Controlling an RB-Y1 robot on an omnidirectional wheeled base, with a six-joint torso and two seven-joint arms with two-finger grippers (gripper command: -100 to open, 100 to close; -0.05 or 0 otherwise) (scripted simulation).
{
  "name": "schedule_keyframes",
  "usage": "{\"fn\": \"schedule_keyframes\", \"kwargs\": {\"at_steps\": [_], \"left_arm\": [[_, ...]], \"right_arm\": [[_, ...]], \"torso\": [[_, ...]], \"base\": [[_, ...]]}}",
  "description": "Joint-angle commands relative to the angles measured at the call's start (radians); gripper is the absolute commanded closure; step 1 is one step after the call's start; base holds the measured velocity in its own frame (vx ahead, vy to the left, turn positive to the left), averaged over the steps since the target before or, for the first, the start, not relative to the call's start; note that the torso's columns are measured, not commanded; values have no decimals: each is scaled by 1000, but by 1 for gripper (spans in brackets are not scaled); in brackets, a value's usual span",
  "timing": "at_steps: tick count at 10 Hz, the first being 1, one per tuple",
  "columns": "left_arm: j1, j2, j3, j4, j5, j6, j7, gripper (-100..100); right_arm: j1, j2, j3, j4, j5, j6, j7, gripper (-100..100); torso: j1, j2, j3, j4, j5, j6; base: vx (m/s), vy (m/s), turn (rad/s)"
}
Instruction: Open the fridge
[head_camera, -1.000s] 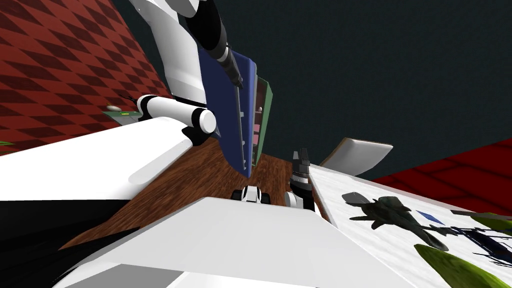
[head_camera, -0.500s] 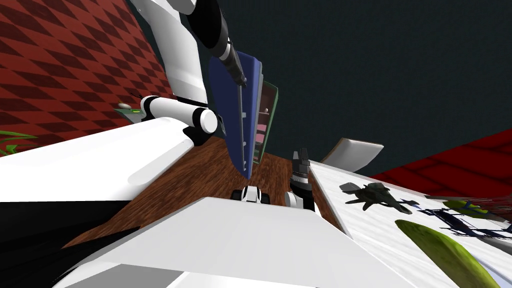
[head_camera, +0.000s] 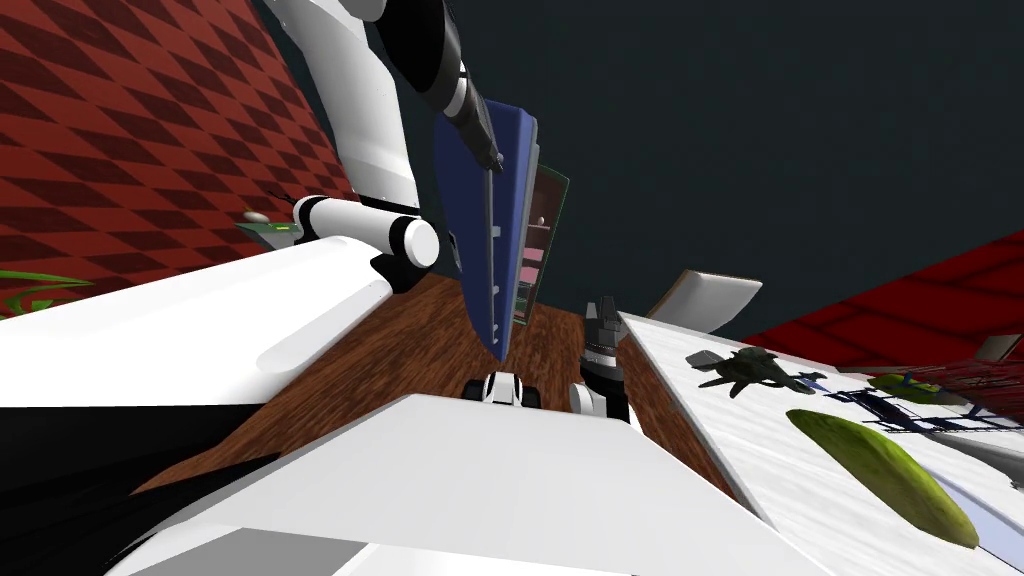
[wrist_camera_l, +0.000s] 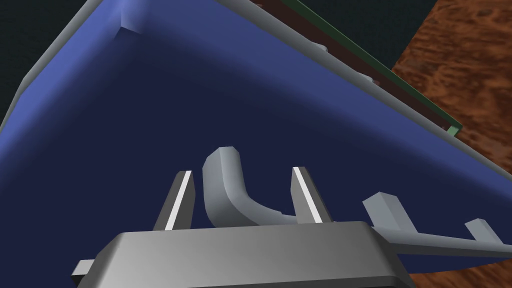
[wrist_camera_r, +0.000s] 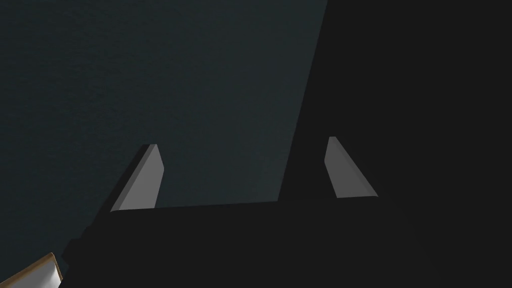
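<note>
Head view, by clock face from picture centre.

- Red chequered wall (head_camera: 120, 130) at 10 o'clock; a dark grey-green wall (head_camera: 780, 130) from 12 to 2 o'clock.
- Brown wood-grain floor (head_camera: 400, 340) around centre.
- White table (head_camera: 740, 440) at 4 o'clock. On it are a dark model jet (head_camera: 750, 368) and, at the jet's 5 o'clock and apart from it, a long green rounded object (head_camera: 880, 475). Further small dark and blue items toward 3 o'clock are too small to identify.
- A white curved-back seat (head_camera: 705, 300) is just beyond the table's far corner.
- Fridge (head_camera: 540, 225): green-edged body at 12 o'clock, interior exposed, with shelves showing two pink items and one small pale item.
- Fridge door (head_camera: 512, 220): dark blue with a grey rim, at 9 o'clock of the body. It stands swung out from the body, with a wedge of open gap between them.
- Handle (wrist_camera_l: 222, 185): grey curved bar on the door's blue outer face. More grey brackets run along the same face.
- Left hand (wrist_camera_l: 241, 171): raised to the door's upper part on an outstretched arm. Its fingers (wrist_camera_l: 176, 200) are drawn in on either side of the handle, closer together than the right hand's, gripping it.
- Right hand (wrist_camera_r: 242, 142): low, at the table's near corner, about 1 o'clock from the chest tip. Its fingers are spread wide and hold nothing.
</note>
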Motion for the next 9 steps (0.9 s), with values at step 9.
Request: {"fn": "schedule_keyframes", "kwargs": {"at_steps": [9], "left_arm": [[-2,-51,74,-59,174,56,-56,100]], "right_arm": [[0,0,0,0,0,0,0,0]], "torso": [[-14,-1,0,-1,-5,3]], "base": [[-92,273,-28]]}}
